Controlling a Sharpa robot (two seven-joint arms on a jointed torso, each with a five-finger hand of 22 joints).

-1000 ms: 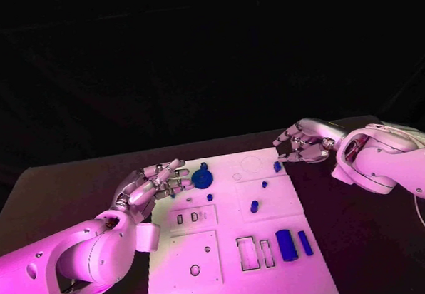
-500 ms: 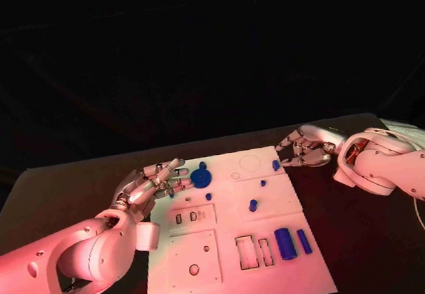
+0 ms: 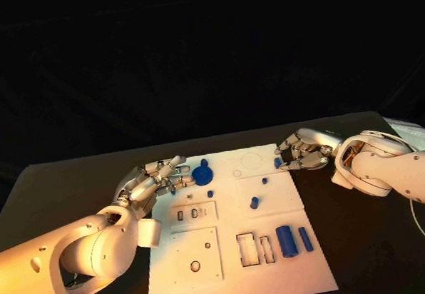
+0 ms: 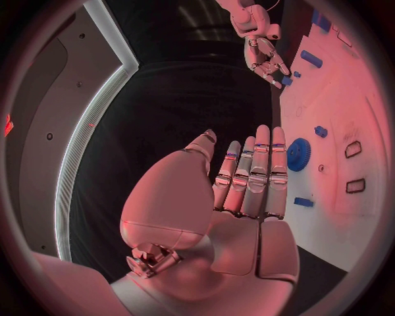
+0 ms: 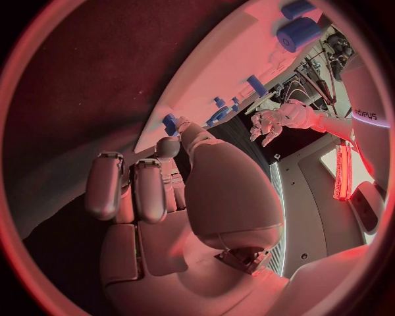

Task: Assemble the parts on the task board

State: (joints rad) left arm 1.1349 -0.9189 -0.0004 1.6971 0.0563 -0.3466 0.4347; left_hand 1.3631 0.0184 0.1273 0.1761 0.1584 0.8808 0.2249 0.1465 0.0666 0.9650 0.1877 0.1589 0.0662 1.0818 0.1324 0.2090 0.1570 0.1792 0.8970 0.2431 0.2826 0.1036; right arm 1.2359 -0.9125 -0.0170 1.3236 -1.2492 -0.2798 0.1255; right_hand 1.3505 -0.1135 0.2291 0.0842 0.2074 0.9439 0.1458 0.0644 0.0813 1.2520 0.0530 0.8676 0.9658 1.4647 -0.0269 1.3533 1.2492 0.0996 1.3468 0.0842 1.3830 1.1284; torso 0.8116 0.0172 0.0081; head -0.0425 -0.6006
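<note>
Right hand (image 3: 303,149): fingers curl at the far right edge of the white board (image 3: 238,259), beside a small blue peg (image 3: 277,162); whether they pinch it cannot be told. Left hand (image 3: 155,182): fingers straight, apart, empty, tips near the blue gear (image 3: 202,176) at the board's far left. The right forearm bears writing, too blurred to read. Nearer lie a blue cylinder (image 3: 286,242) and a blue bar (image 3: 305,239) beside rectangular slots on the white board.

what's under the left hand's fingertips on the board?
The silver left hand hovers, fingers spread, over the left edge of the white task board. The round blue gear part lies just past its fingertips, uncovered. Whatever lies beneath the fingers themselves is hidden.
</note>
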